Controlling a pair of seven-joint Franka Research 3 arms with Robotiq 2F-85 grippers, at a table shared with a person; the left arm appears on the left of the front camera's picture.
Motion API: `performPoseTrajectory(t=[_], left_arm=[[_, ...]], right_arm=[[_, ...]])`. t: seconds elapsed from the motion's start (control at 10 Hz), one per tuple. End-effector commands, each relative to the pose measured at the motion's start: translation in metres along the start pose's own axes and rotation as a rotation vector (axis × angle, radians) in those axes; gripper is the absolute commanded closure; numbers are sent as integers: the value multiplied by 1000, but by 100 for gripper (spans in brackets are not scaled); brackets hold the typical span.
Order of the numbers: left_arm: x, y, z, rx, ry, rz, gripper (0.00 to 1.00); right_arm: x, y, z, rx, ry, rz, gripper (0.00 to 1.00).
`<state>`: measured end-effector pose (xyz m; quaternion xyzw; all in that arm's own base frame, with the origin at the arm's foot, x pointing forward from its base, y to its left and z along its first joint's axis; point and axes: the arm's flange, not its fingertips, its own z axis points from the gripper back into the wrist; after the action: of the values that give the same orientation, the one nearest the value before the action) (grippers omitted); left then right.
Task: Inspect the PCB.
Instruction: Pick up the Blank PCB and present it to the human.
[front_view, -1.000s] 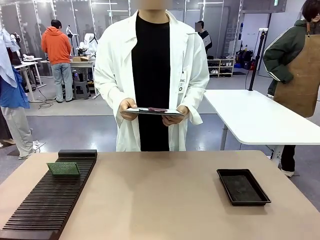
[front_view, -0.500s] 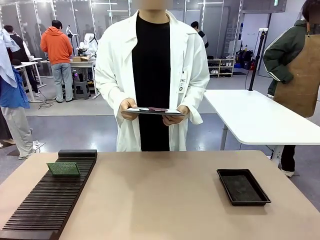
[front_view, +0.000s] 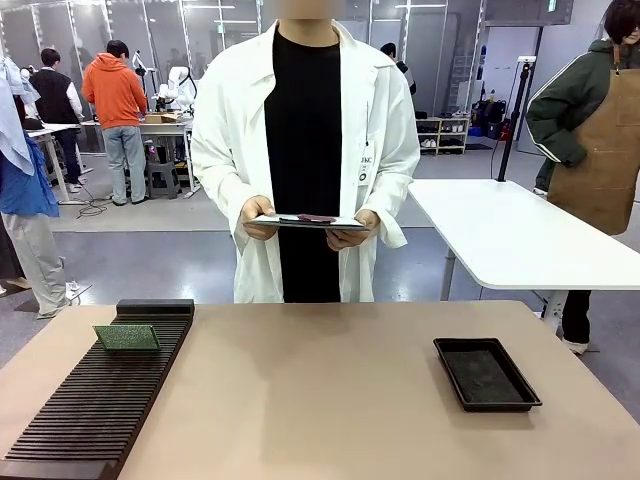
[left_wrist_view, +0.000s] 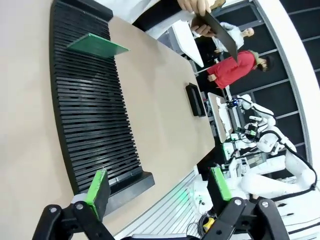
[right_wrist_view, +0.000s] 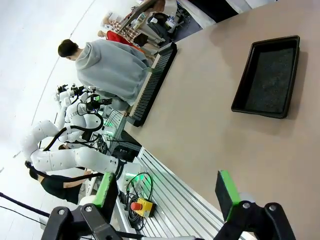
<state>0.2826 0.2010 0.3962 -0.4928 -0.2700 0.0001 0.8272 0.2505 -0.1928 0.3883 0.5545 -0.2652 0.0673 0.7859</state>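
Note:
A green PCB (front_view: 126, 337) stands tilted in a slot of the black slotted rack (front_view: 95, 400) on the table's left side; the left wrist view shows the PCB (left_wrist_view: 97, 45) near the rack's far end. My left gripper (left_wrist_view: 159, 186) is open, high above the near end of the rack (left_wrist_view: 90, 115), with nothing between its green pads. My right gripper (right_wrist_view: 169, 189) is open too, above the table's near edge, well short of the black tray (right_wrist_view: 269, 77).
The shallow black tray (front_view: 486, 373) lies at the table's right. A person in a white coat stands at the far side holding a dark clipboard (front_view: 305, 222) with both hands. A white table (front_view: 500, 235) stands behind at the right.

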Motion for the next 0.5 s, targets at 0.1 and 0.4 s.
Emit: performPoseTrajectory(t=[0.1, 0.4], left_arm=[[40, -53, -1, 287, 99, -239, 0], [91, -110, -47, 565, 303, -557, 0]], right_arm=[[3, 1, 1, 11, -15, 3, 0], [3, 1, 1, 11, -15, 3, 0]])
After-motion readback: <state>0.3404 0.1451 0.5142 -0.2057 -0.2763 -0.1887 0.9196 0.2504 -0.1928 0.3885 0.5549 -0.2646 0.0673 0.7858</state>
